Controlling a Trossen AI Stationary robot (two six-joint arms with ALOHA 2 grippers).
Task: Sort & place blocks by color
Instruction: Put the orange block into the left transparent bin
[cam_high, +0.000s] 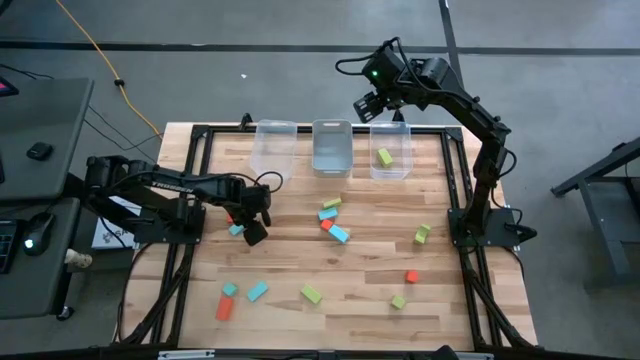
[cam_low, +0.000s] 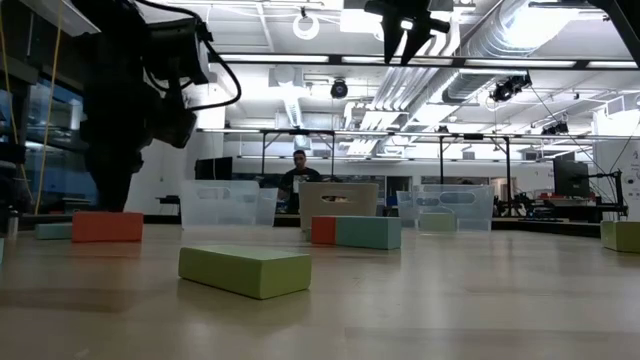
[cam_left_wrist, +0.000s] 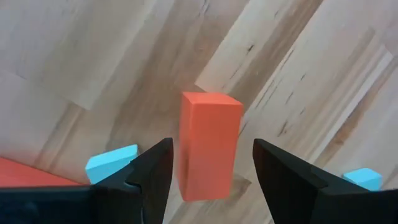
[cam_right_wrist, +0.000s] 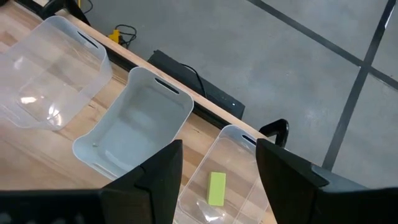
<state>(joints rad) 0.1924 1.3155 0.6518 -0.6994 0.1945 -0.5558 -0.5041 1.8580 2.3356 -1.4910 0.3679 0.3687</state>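
Observation:
A red-orange block (cam_left_wrist: 208, 146) lies flat on the wooden table, between the fingers of my left gripper (cam_left_wrist: 213, 146). That gripper is open and points down at the table's left middle (cam_high: 252, 225), with a gap on each side of the block. Light blue blocks (cam_left_wrist: 112, 165) (cam_left_wrist: 364, 177) lie close by. More red-orange, light blue and yellow-green blocks (cam_high: 330, 220) are scattered over the table. My right gripper (cam_right_wrist: 217, 158) hangs open and empty high above the three clear bins. One yellow-green block (cam_right_wrist: 216, 188) lies in the right bin (cam_high: 390, 150).
The three clear bins (cam_high: 332, 148) stand in a row at the table's far edge; the left (cam_high: 275, 145) and middle ones show nothing inside. A black frame (cam_high: 200, 130) rims the table. In the low view a person (cam_low: 300, 170) sits beyond the far edge.

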